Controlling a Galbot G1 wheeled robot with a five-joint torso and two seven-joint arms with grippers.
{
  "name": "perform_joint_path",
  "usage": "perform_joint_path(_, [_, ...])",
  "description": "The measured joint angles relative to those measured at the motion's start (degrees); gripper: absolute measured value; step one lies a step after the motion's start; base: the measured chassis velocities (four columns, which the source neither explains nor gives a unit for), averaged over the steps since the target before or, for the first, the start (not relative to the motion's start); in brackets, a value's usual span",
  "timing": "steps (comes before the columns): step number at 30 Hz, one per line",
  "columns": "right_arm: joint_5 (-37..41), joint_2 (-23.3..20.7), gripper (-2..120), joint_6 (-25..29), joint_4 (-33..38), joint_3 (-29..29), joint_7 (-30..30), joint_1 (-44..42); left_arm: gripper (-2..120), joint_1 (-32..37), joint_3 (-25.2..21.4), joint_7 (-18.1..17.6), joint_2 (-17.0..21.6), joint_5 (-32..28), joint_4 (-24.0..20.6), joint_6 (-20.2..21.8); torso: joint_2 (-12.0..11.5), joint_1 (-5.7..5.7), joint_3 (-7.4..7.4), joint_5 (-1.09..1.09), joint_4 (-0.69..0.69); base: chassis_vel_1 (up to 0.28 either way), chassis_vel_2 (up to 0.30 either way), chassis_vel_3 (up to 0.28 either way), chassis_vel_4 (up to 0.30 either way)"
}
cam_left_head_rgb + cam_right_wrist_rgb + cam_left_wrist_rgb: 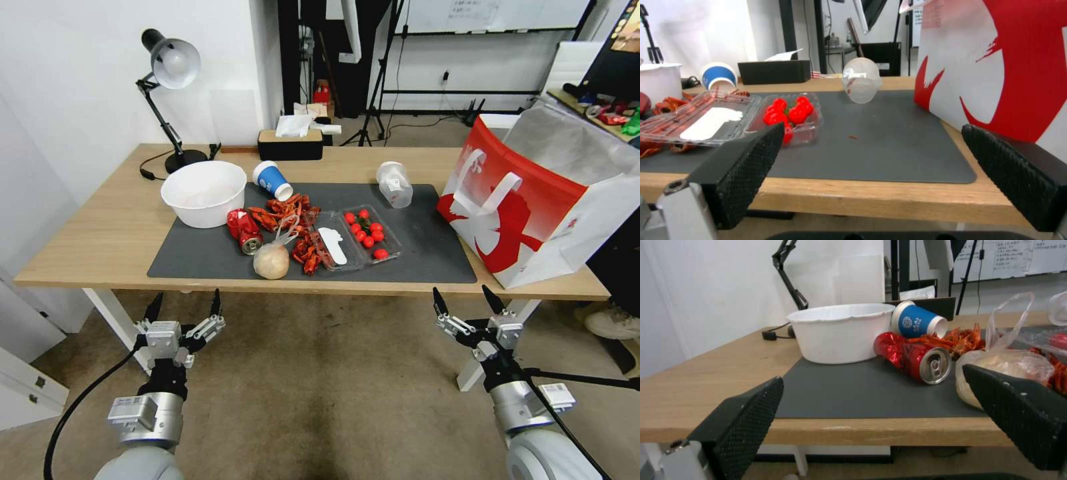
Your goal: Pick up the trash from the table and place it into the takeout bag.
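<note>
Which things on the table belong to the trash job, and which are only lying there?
For the job:
blue paper cup
dented red can
clear plastic cup
clear bag with beige lump
takeout bag

Lying about:
white bowl
tomato tray
desk lamp
tissue box

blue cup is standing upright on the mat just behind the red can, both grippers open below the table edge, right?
Not quite: the blue cup lies on its side, as the head view shows. It is on the mat behind the red can, and the left gripper and right gripper are open below the table edge.
</note>
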Motion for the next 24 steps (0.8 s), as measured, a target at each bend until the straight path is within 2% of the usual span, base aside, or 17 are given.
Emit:
perform_joint_path(18, [-1.0, 0.0, 100, 0.0, 2.5, -0.2, 2.1, 0.5, 100, -0.6, 0.1, -0.1, -0.1, -0.4, 0.6, 0.1, 0.0, 0.00, 0.00, 0.00, 0.00, 0.000, 0.000, 0.000, 0.000])
perform_joint_path(22, [-1.9, -0.5, 100, -1.0, 3.6, -2.3, 4.1, 3.3, 100, -0.4, 0.1, -0.1, -0.2, -0.1, 0.6, 0.1, 0.0, -0.01, 0.00, -0.01, -0.01, 0.000, 0.000, 0.000, 0.000])
perform_joint_path(24, [-2.7, -1.4, 100, -4.5, 4.0, -6.0, 6.4, 7.9, 100, -0.4, 0.0, -0.2, -0.4, -0.1, 0.3, 0.2, 0.0, 0.00, 0.01, 0.00, 0.00, 0.000, 0.000, 0.000, 0.000])
